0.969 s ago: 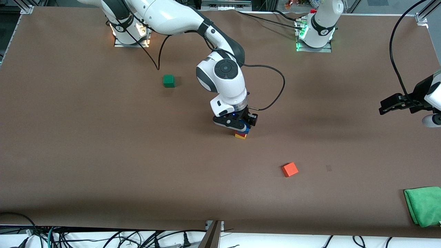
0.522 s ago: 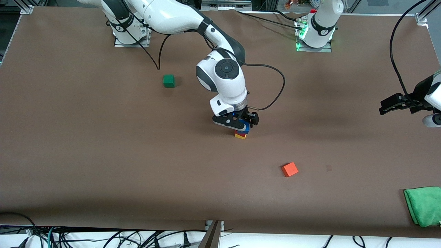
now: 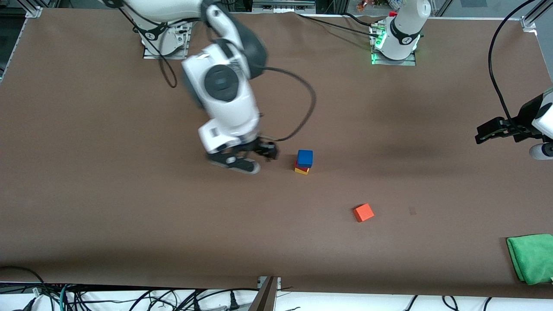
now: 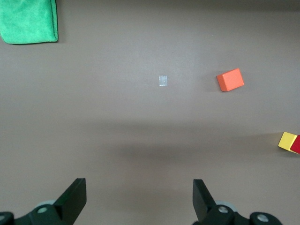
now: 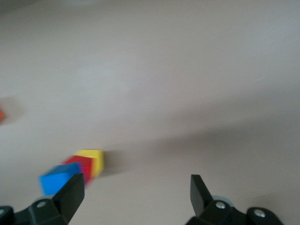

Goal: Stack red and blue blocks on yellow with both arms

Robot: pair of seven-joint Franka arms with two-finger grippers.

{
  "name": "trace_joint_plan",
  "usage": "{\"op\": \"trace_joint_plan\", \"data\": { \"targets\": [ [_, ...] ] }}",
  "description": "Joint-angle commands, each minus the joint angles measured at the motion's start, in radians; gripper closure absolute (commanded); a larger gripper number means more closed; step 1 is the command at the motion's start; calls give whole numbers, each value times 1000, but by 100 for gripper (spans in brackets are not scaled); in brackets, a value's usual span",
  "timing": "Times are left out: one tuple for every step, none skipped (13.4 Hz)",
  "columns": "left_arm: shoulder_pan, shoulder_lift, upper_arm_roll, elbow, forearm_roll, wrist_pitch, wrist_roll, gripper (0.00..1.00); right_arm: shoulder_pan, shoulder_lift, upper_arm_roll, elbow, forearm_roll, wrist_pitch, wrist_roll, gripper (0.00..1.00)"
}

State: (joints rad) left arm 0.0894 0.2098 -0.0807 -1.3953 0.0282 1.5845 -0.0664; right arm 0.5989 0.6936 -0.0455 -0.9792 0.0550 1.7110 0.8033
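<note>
The brown table fills the front view from edge to edge. The right arm reaches from its base out over the middle of the table. Its right gripper hangs over bare table just beside the block stack, toward the right arm's end; in the right wrist view its fingers stand wide apart with nothing between them. The left arm waits at its own end of the table, and the left gripper hovers over bare table there, its fingers also spread wide and empty in the left wrist view.

A folded green cloth lies at the left arm's end, close to the front camera's edge of the table.

Near the middle of the table stands the stack. The yellow cube sits on the table, the red block rests on it, and the blue block tops the pile, all touching and upright, with the blue one set slightly askew. No gripper touches them.

An orange-red cube lies alone, nearer the front camera than the stack and toward the left arm's end. A small pale mark shows on the table near it.
</note>
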Motion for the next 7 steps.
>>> {"op": "trace_joint_plan", "data": {
  "targets": [
    [-5,-4,7,-2,-5,-9,19,0,-115,-153,15,-158,34,-82,-226,0],
    [-3,-4,7,-2,-5,-9,19,0,-152,-231,13,-243,52,-90,-304,0],
    [-2,-4,7,-2,-5,-9,19,0,-181,-322,13,-360,57,-71,-355,0],
    [-3,-4,7,-2,-5,-9,19,0,-195,-404,12,-457,54,-47,-404,0],
    [-3,-4,7,-2,-5,-9,19,0,-205,-475,-2,-533,55,-50,-444,0],
    [-3,-4,7,-2,-5,-9,19,0,-217,-547,-8,-596,48,-59,-457,0],
    [-3,-4,7,-2,-5,-9,19,0,-232,-619,-8,-655,43,-73,-464,0]
  ]
}}
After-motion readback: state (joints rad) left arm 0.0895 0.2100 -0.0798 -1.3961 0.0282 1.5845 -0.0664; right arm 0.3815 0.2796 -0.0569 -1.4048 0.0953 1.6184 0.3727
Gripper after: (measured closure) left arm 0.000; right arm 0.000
